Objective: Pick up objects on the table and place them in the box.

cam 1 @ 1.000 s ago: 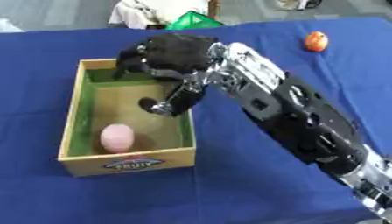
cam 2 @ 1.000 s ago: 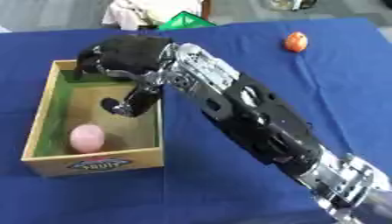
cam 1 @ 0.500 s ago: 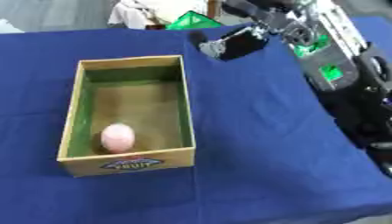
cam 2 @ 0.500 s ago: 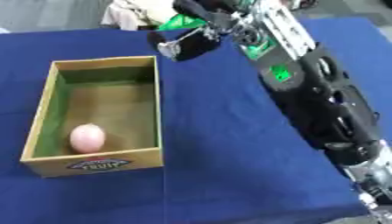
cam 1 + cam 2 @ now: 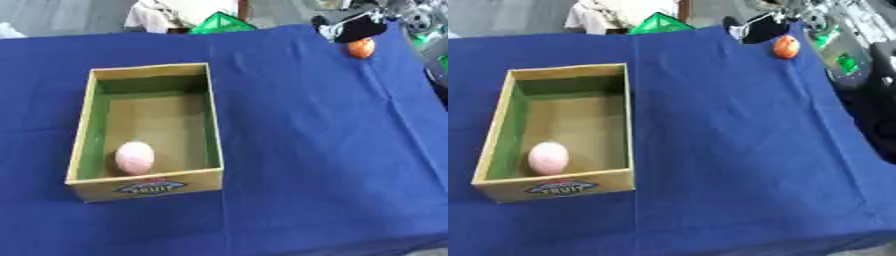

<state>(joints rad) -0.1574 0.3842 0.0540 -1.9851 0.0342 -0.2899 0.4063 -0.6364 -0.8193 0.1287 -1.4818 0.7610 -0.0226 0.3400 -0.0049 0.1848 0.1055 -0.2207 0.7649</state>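
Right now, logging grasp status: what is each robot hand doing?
Left robot hand: not in view.
Right robot hand: blurred, beside the orange fruit; fingers cannot be told.

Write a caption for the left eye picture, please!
Right hand reaches the orange fruit; a pink egg lies in the box.

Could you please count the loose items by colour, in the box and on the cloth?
Pink: 1, the pink egg-shaped item inside the box.
Orange: 1, the orange round item on the blue cloth at the far right, beside the right hand.
Total: 2.
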